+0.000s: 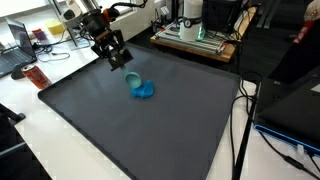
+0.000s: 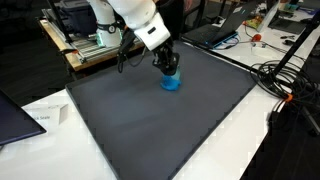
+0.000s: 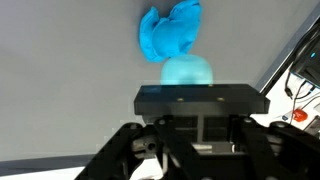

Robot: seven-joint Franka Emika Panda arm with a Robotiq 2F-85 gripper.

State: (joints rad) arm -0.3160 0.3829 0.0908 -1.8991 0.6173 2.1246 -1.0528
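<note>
The arm (image 1: 88,18) reaches down over a dark grey mat (image 1: 150,135) that covers most of the white bench (image 1: 40,135); its jaws are about half open, pointing down at the far left part of the mat; their tips hold a small pale blue cup (image 1: 131,80).

Just right of the cup lies a crumpled bright blue cloth (image 1: 146,91); the cup is held up over the mat and only the cloth lies on it, well apart from every edge; in the wrist view the cup (image 3: 187,72) shows as a pale rounded shape half hidden behind the black bar of the wrist, with the cloth (image 3: 170,30) bunched directly beyond it; in an exterior view the cloth (image 2: 172,84) is a blue heap directly below the wrist, and the cup cannot be made out apart from it there.

Around the mat: a red can (image 1: 37,76) lies on the bench near the mat's left corner; a laptop (image 1: 14,52) stands farther left; a machine on a wooden board (image 1: 192,30) sits beyond the far edge; black cables (image 1: 240,125) trail down the right side; a sheet of paper (image 2: 40,118) lies on the bench beside the mat.
</note>
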